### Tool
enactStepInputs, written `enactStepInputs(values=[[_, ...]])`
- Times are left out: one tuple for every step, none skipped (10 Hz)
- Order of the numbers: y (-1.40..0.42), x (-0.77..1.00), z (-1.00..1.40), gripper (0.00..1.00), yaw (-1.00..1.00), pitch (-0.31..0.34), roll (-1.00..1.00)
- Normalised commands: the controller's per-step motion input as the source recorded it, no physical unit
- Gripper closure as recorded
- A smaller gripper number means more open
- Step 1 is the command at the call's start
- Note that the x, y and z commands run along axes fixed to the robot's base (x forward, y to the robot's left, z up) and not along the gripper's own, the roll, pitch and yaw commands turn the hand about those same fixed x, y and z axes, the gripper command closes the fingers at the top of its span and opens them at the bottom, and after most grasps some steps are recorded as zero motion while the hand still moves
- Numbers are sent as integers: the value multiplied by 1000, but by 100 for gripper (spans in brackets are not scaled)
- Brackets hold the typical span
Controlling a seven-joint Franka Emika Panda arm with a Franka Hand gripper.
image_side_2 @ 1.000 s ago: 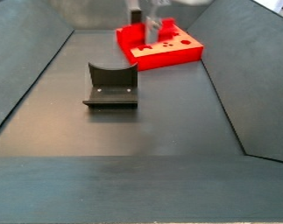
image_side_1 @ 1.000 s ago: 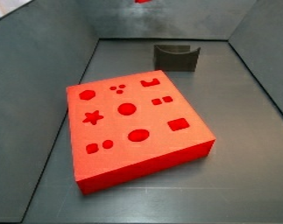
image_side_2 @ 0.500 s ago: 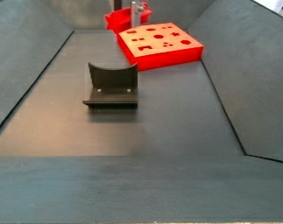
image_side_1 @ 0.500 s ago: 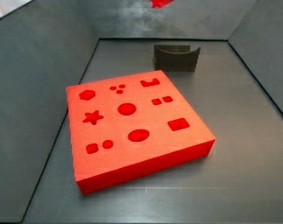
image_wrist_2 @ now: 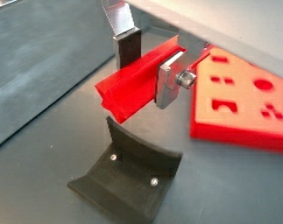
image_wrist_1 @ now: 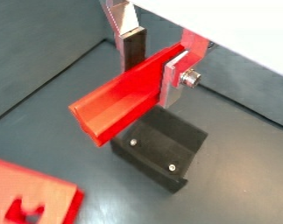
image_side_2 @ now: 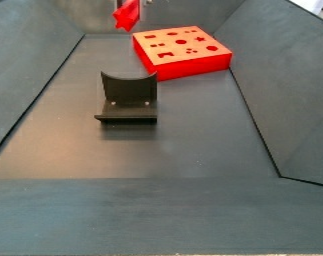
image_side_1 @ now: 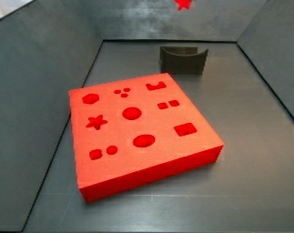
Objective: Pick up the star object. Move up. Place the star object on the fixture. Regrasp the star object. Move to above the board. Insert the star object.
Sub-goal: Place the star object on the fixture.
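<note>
My gripper (image_wrist_1: 153, 68) is shut on the star object (image_wrist_1: 117, 103), a long red bar with a star-shaped end, and holds it across between the flat silver fingers; it also shows in the wrist view (image_wrist_2: 150, 70). The star object (image_wrist_2: 130, 86) hangs in the air above the fixture (image_wrist_1: 161, 156), clear of it. In a side view the star object (image_side_1: 183, 5) is at the top edge, high above the fixture (image_side_1: 183, 58). In a side view the star object (image_side_2: 125, 14) is beyond the fixture (image_side_2: 126, 97). The red board (image_side_1: 136, 127) has a star-shaped hole (image_side_1: 96, 121).
The red board (image_side_2: 184, 50) lies flat on the dark floor, with several shaped holes. It shows beside the fixture (image_wrist_2: 126, 171) in both wrist views (image_wrist_2: 243, 92) (image_wrist_1: 32, 203). Grey sloping walls (image_side_2: 37, 90) enclose the floor on all sides.
The gripper has carried the star object away from over the board towards the fixture, rightward along the top edge of one side view. The grip has not changed.
</note>
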Motion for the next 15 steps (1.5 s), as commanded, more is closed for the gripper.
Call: enactStepInputs(values=[[851,174,-247,100,472,225,-1000],[851,113,-239,100,342,215,-1000],[723,55,-157,100,267,231,-1000],[500,-24,-54,100,211,288,-1000],[337,-36,-34,100,169,310,-1000],[128,24,-33,100,85,314,-931],[80,55,-36,100,38,302,-798],[77,84,-25,100,-44,272,-561],[77,85,-17,100,-76,250,-457],[50,86,-14,100,-122,183,-249],[46,83,-10,100,-132,152,-201],[65,104,-1000,100,-166,19,-1000],[73,109,-1000,100,-166,4,-1000],[76,117,-1000,100,-159,19,-1000],[77,125,-1000,100,-155,29,-1000]])
